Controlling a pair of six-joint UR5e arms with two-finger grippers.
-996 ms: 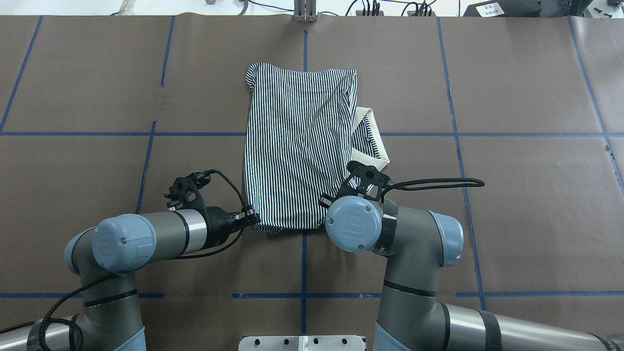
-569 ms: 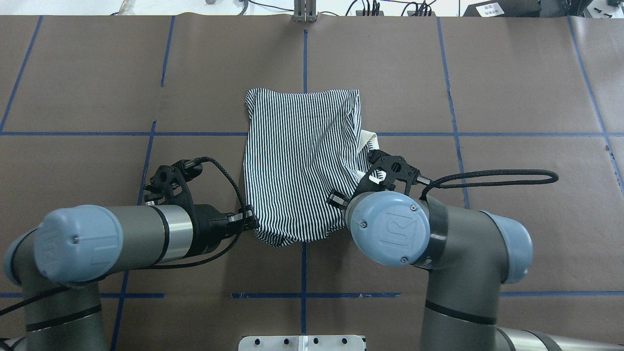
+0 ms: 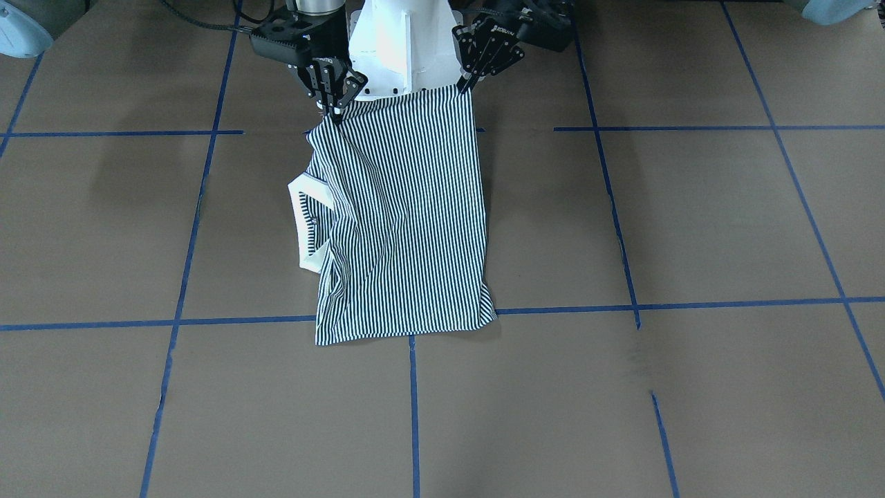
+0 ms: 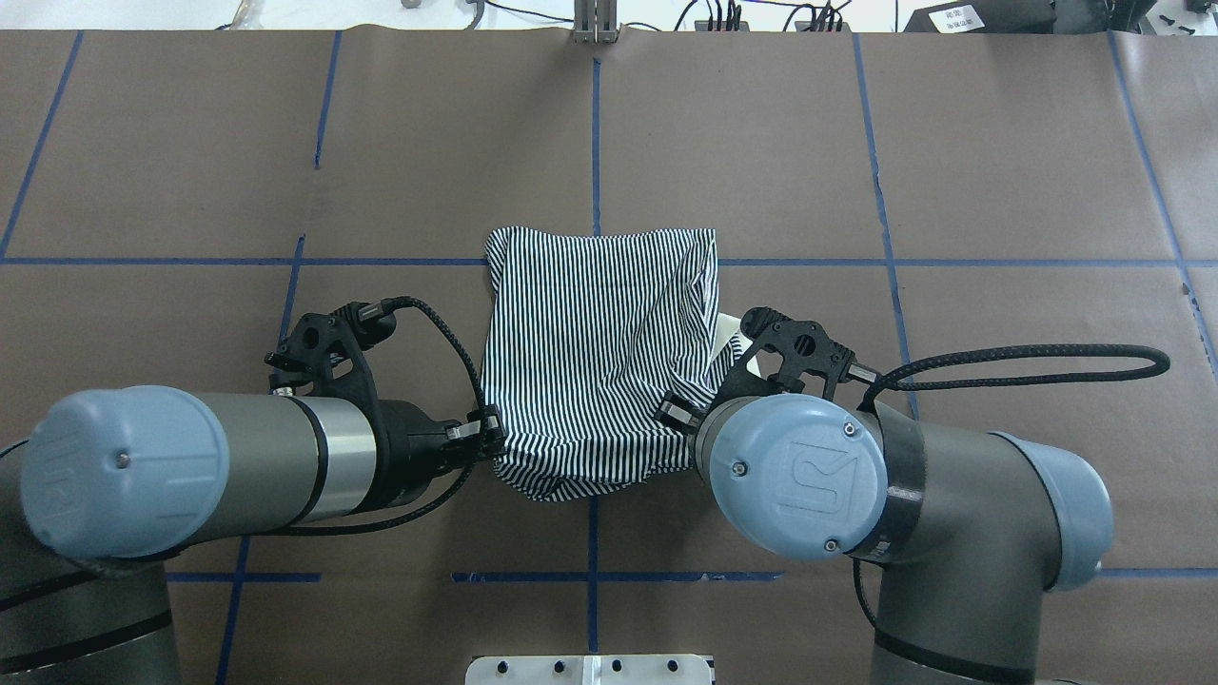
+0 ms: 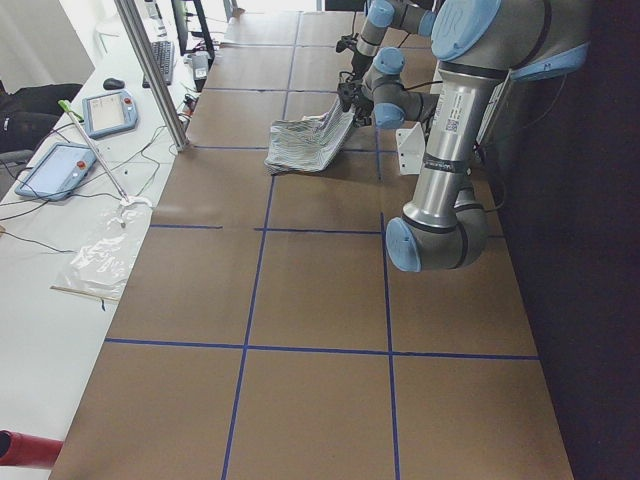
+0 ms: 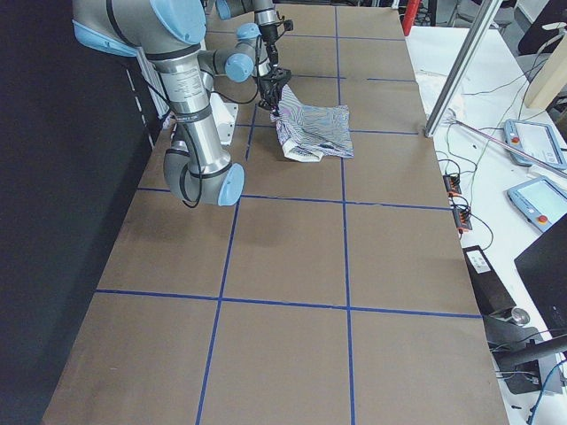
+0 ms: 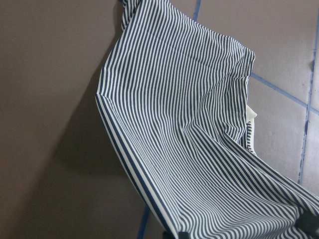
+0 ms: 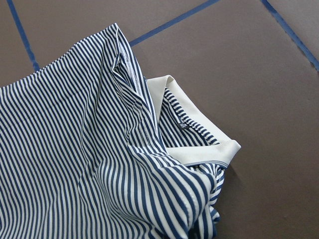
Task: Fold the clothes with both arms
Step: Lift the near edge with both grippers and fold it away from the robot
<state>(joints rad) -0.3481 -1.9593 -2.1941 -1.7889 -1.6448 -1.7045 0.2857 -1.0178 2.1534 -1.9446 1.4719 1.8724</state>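
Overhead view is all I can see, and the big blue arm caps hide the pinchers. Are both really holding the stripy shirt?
Observer: Yes. The front-facing view shows the right gripper and left gripper each pinching a corner of the polo shirt.
Operator: Is the whole shirt in the air?
Observer: No. From the side, only the held edge is raised; the far edge lies on the table.
Operator: Where's the collar?
Observer: The right wrist view shows the cream collar sticking out beside the stripes.

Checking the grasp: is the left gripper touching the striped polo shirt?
Touching. Front-facing view shows the left gripper pinching a corner of the striped polo shirt.
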